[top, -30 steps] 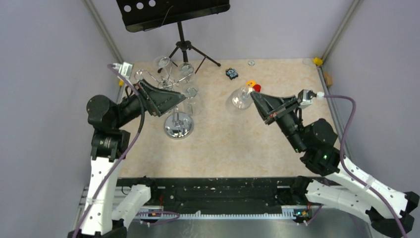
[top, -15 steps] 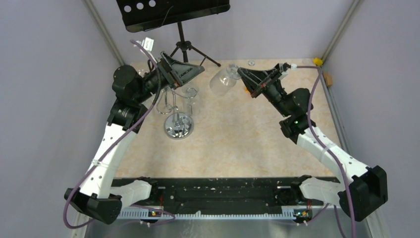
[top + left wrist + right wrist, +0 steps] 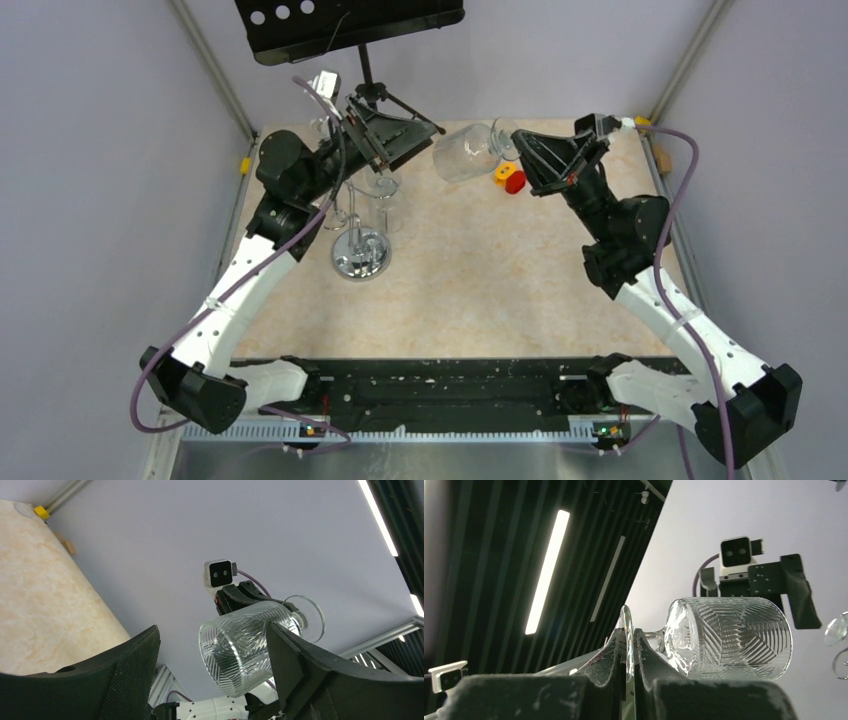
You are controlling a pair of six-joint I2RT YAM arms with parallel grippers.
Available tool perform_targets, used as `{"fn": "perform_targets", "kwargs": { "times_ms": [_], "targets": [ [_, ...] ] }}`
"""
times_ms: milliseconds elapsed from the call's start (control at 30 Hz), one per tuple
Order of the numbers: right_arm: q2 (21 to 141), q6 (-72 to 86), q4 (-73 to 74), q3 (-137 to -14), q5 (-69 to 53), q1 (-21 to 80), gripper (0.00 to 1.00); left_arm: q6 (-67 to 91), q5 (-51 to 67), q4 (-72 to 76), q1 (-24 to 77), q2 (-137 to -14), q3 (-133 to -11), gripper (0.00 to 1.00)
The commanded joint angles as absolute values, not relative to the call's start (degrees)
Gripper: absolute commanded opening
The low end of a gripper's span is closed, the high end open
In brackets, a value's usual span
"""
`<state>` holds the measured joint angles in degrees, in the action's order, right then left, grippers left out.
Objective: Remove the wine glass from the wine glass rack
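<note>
The chrome wine glass rack (image 3: 360,252) stands at the table's left with other glasses hanging from its loops. My right gripper (image 3: 517,148) is shut on the foot of a cut-pattern wine glass (image 3: 463,156) and holds it sideways in the air, clear of the rack, bowl pointing left. In the right wrist view the pads (image 3: 644,652) pinch the foot's rim and the bowl (image 3: 729,640) lies to the right. My left gripper (image 3: 427,134) is open, raised beside the bowl. In the left wrist view the bowl (image 3: 240,650) shows between the open fingers (image 3: 135,680).
A black tripod music stand (image 3: 350,25) stands at the far edge behind the rack. Small red (image 3: 514,182) and orange (image 3: 503,170) pieces lie on the table under the right gripper. Grey walls close in on the left and right.
Both arms have lifted and reached toward the far side. The right gripper has carried the glass up and back; the left gripper has left the rack and swung right, up to the bowl.
</note>
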<state>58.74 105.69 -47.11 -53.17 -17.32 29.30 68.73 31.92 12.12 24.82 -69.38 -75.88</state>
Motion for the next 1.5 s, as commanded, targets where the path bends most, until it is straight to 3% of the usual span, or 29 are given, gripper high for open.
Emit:
{"fn": "perform_targets", "kwargs": {
  "times_ms": [0, 433, 667, 1167, 1367, 1433, 1467],
  "targets": [
    [55.59, 107.02, -53.51, -56.63, -15.99, 28.8, 0.0, 76.06, 34.47, 21.4, 26.03, -67.22, -74.64, 0.78],
    [57.88, 108.44, -56.05, -56.86, -15.88, 28.78, 0.0, 87.43, 37.0, 32.81, 32.06, -66.68, -72.64, 0.73],
    [58.12, 109.67, -57.36, -54.32, -14.69, 28.74, 0.0, 90.46, 38.22, 37.86, 33.4, -67.86, -73.27, 0.45],
    [60.28, 111.77, -61.09, -50.34, -14.53, 28.76, 0.0, 91.32, 42.79, 42.95, 33.58, -71.33, -76.85, 0.31],
    [60.3, 109.84, -58.09, -48.8, -14.37, 28.74, 0.0, 87.95, 43.02, 42.61, 33.51, -71.03, -77.16, 0.0],
    [60.29, 108.86, -56.4, -48.9, -14.77, 28.74, 0.0, 85.74, 42.65, 40.52, 33.53, -70.74, -77.67, 0.0],
    [60.3, 108.32, -55.58, -48.99, -14.96, 28.74, 0.08, 84.3, 42.59, 39.34, 33.49, -70.63, -78.02, 0.0]
  ]
}}
